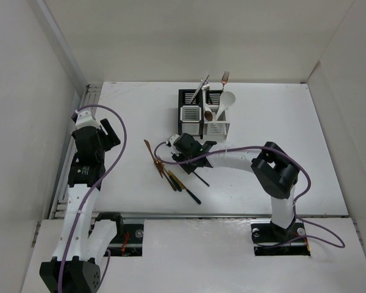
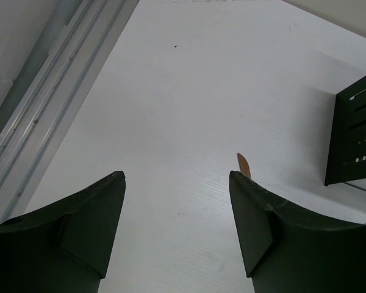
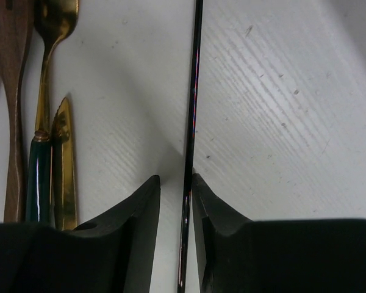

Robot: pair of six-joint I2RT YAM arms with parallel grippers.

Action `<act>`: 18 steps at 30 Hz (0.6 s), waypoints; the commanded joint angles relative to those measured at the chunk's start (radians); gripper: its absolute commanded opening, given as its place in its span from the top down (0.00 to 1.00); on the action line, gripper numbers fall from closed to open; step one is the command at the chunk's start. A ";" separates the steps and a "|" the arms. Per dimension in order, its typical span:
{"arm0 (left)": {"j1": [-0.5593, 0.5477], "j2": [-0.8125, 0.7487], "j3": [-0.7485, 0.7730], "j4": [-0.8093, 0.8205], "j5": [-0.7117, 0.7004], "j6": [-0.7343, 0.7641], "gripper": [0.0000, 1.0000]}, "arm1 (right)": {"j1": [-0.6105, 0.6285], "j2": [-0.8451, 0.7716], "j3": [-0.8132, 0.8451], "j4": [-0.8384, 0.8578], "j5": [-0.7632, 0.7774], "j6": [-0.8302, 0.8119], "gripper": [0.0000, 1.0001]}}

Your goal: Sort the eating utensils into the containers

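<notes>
My right gripper [image 3: 175, 183] is low over the table and straddles a thin black chopstick [image 3: 192, 91]. The chopstick lies against the right finger, with a gap to the left finger. In the top view the right gripper [image 1: 174, 157] is over the loose utensils [image 1: 171, 174] in front of the containers. A gold spoon with a green handle [image 3: 46, 73], a gold blade [image 3: 64, 159] and a brown wooden piece [image 3: 12, 91] lie left of it. The white caddy [image 1: 190, 113] and the black caddy [image 1: 216, 129] hold a white soup spoon [image 1: 227, 101], a copper fork [image 1: 224, 78] and other pieces. My left gripper [image 2: 177, 183] is open and empty.
The left arm [image 1: 88, 146] stands at the table's left side near the metal rail [image 2: 36, 110]. A brown utensil tip [image 2: 243, 165] and the caddy's black frame [image 2: 357, 128] show to its right. White walls enclose the table [image 1: 293, 152].
</notes>
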 commanded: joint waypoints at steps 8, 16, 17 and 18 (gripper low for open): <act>0.005 -0.017 -0.009 0.030 -0.009 -0.010 0.34 | 0.014 0.074 -0.047 -0.169 -0.113 -0.025 0.66; 0.005 -0.026 -0.009 0.030 -0.009 -0.010 0.34 | 0.014 0.060 -0.069 -0.218 -0.076 -0.002 0.69; 0.005 -0.026 -0.009 0.030 -0.009 -0.010 0.34 | 0.014 0.060 -0.078 -0.218 -0.076 -0.002 0.68; 0.005 -0.026 -0.009 0.030 -0.009 -0.010 0.34 | 0.014 0.046 -0.092 -0.218 -0.076 -0.002 0.68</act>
